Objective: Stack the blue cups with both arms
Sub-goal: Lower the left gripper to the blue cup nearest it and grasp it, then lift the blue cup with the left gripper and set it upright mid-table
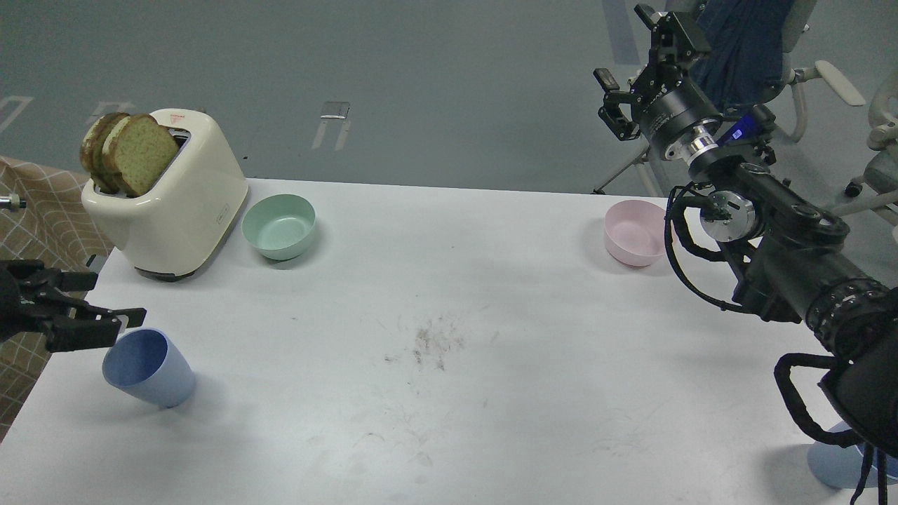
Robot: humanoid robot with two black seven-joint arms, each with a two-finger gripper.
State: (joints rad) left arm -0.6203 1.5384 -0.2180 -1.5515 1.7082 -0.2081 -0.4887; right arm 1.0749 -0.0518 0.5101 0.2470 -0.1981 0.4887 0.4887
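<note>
One blue cup (149, 367) stands upright, leaning slightly, at the front left of the white table (449, 280). My left gripper (119, 300) comes in low from the left edge, open and empty, with its fingers just above and left of that cup's rim. A second blue cup (830, 464) stands at the front right corner, mostly hidden behind my right arm. My right gripper (624, 49) is open and empty, raised high beyond the table's back right, above the pink bowl (633, 233).
A cream toaster (179, 203) holding bread slices (130, 151) stands at the back left. A mint-green bowl (278, 226) sits beside it. Office chairs (828, 77) stand behind the right arm. A checked cloth (42, 217) lies off the table's left edge.
</note>
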